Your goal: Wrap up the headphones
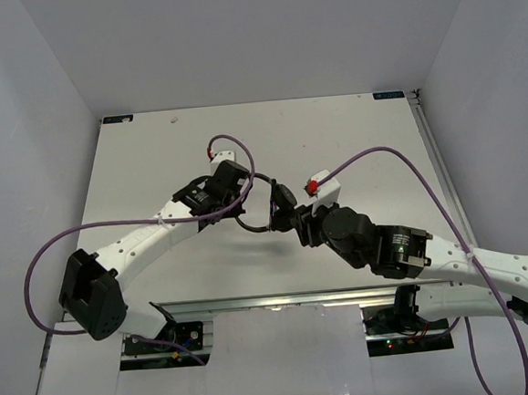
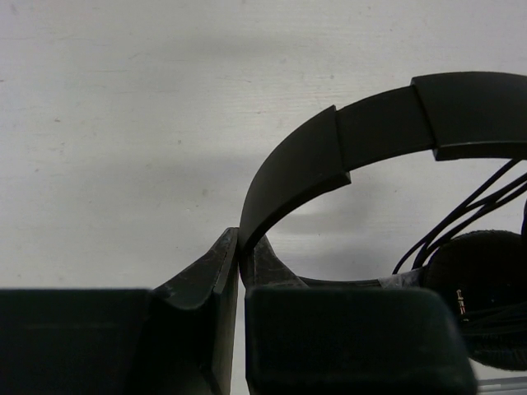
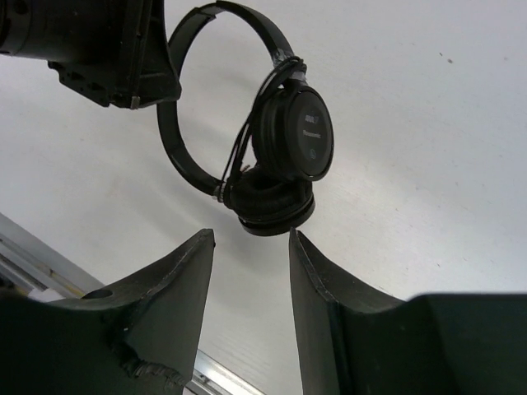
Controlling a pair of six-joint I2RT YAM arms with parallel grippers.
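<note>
headphones (image 3: 300,132) — left jaws clamp headband (image 2: 329,156), right jaws apart.

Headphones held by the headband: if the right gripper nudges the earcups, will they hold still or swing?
The headphones probably swing, since the left gripper pinches only the thin headband. That band likely flexes. The cord strands look thin and floppy, so may slip.

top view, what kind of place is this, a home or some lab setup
Most likely a robot lab test cell: a white table boxed in by plain white panels, a left arm and right arm mounted at a metal rail along its near edge, and purple cables looping off them.
</note>
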